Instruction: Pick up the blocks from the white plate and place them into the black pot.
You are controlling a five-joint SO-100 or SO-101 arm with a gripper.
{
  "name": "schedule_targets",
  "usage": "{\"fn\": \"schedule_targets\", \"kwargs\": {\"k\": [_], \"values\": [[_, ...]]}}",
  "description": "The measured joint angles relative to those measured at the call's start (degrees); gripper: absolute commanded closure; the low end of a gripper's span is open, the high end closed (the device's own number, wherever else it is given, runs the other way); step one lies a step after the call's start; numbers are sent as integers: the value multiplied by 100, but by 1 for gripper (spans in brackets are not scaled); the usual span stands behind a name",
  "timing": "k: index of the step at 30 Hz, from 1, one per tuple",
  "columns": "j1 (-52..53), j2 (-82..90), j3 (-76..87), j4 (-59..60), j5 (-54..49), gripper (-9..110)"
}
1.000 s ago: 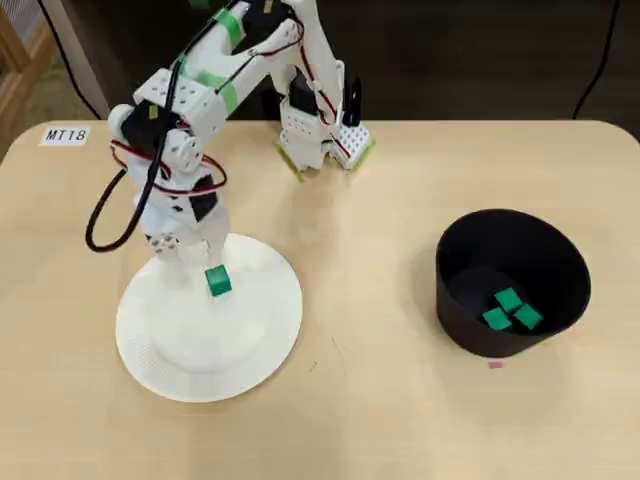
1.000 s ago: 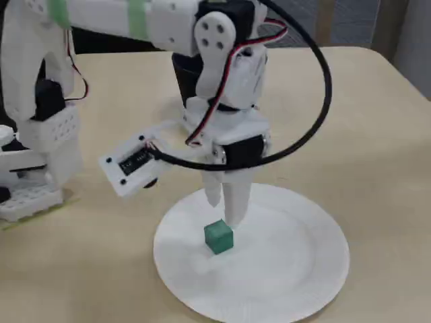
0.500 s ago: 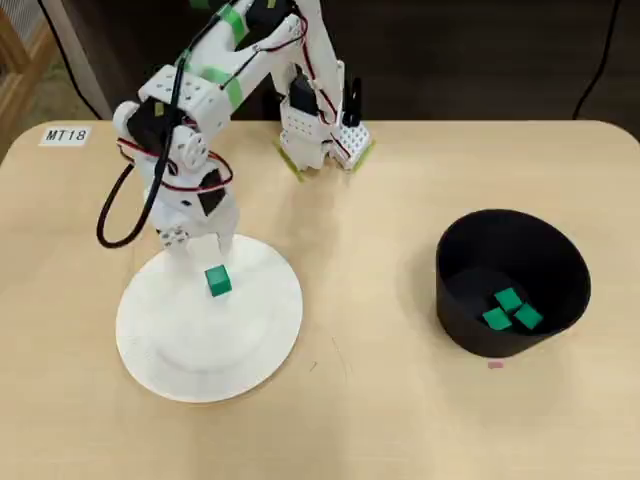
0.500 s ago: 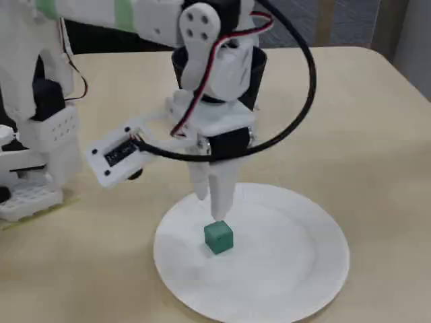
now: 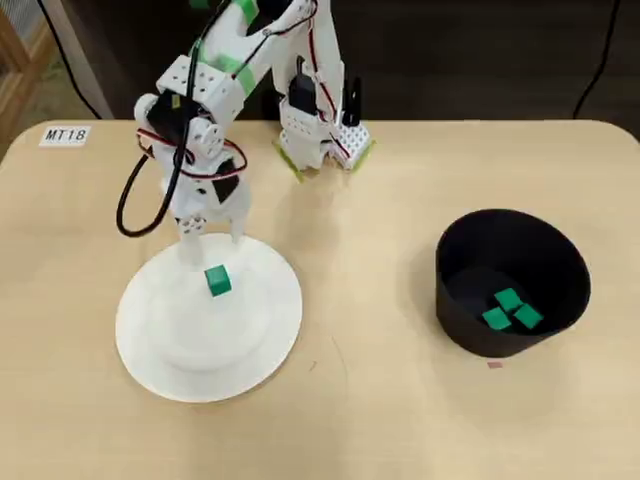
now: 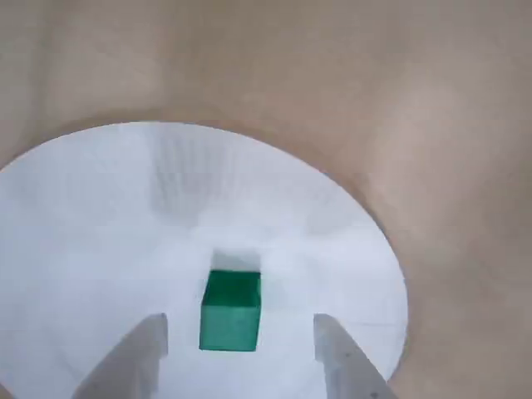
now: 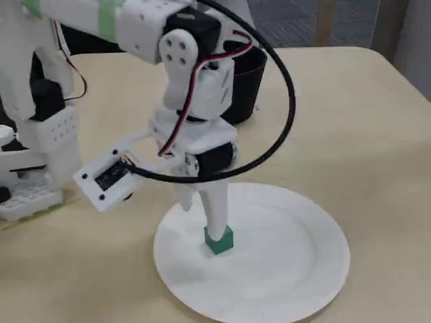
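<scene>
Spread wide, hand [image 6: 239, 353] straddles one green block [image 6: 231, 311] on white plate [image 6: 100, 249].

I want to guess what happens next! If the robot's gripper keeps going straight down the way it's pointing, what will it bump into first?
Probably the small bright green cube on the large round white plate. The gripper points down with its jaws open on either side of the cube, so the cube would slide between them, and the jaw tips may touch the plate first.

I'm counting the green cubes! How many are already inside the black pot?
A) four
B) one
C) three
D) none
C: the overhead view shows three green cubes lying on the bottom of the black pot, while one more cube still sits on the white plate.
</scene>
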Motion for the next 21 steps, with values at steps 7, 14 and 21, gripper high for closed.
{"fn": "schedule_targets", "kwargs": {"k": [7,14,21], "values": [[-18,0,26,-299,-448,73],[-185,-255,114,-378,-554,74],[-167,-492,114,-589,-633,75]]}}
